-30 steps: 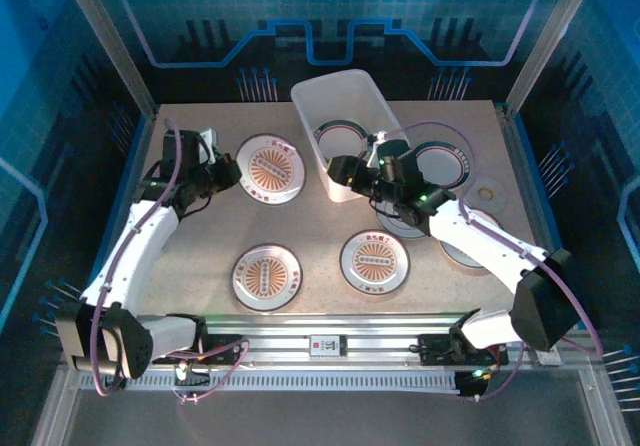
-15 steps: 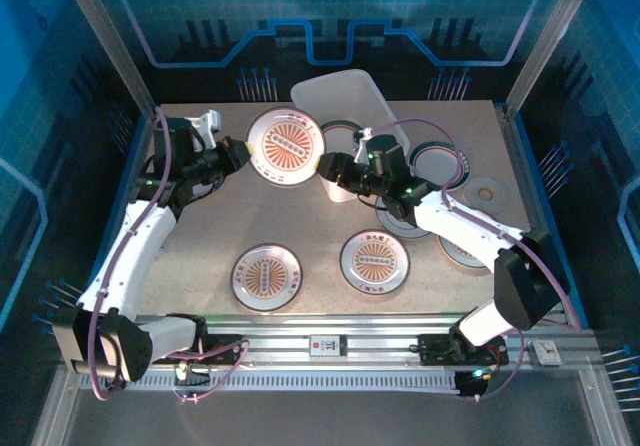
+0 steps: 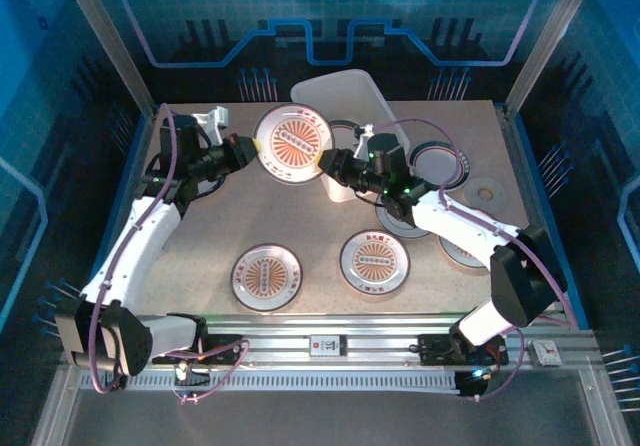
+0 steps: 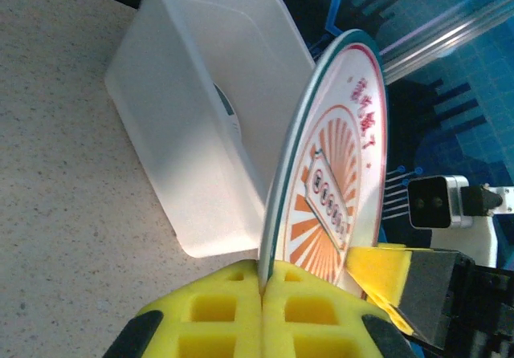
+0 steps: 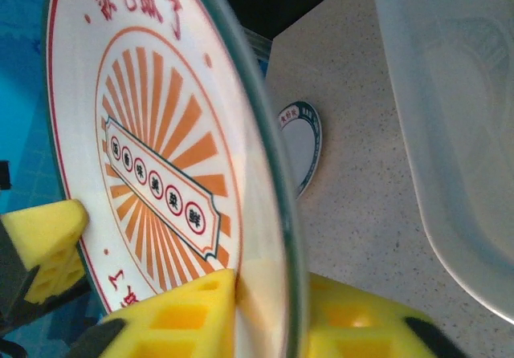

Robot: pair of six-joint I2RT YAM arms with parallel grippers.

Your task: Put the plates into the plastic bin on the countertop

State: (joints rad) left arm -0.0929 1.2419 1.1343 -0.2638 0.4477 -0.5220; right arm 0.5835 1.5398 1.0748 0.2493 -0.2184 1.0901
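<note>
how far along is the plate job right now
Done: a dark-rimmed plate seems to lie inside the plastic bin. In hand: the left hand and right hand both grip an orange-patterned plate on edge beside the bin. Left: the front-left plate, front-right plate and others on the countertop.

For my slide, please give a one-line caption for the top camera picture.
Both arms' jaws pinch one orange-patterned plate at opposite edges, beside the plastic bin.
</note>
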